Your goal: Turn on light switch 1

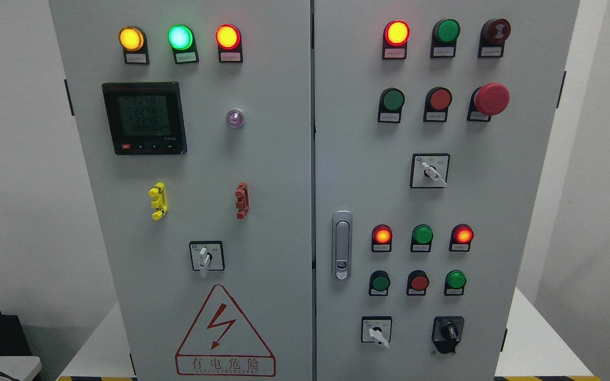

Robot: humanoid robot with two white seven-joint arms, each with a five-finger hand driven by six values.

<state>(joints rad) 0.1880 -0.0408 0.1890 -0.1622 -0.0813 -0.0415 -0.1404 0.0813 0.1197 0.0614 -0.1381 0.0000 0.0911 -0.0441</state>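
Grey sheet-metal cabinet (284,174) with two doors fills the head view; neither of our hands nor either arm appears anywhere in frame, so we cannot tell whether the fingers are spread, curled or touching anything. On the left door we note three lit lamps along the top: amber lamp (131,38), green lamp (180,37) and orange-red lamp (227,36). Below them sits a digital meter (144,118) with a lit display, its digits too blurred to log with confidence, and a small violet indicator (235,118) to its right. Lower down are a yellow clip (158,201) and a red clip (241,200), then a rotary selector (206,256) with its white handle pointing down, above a red warning triangle (224,332). On the right door we record a lit red lamp (396,33) at top, a red mushroom button (490,99), a selector switch (430,171) with its handle angled down-right, and a door latch (342,244) near the centre seam. Two more selectors sit at the bottom: a white-handled switch (376,330) and a black knob switch (447,332). The label print is too small to read, so we cannot tell which selector is light switch 1.
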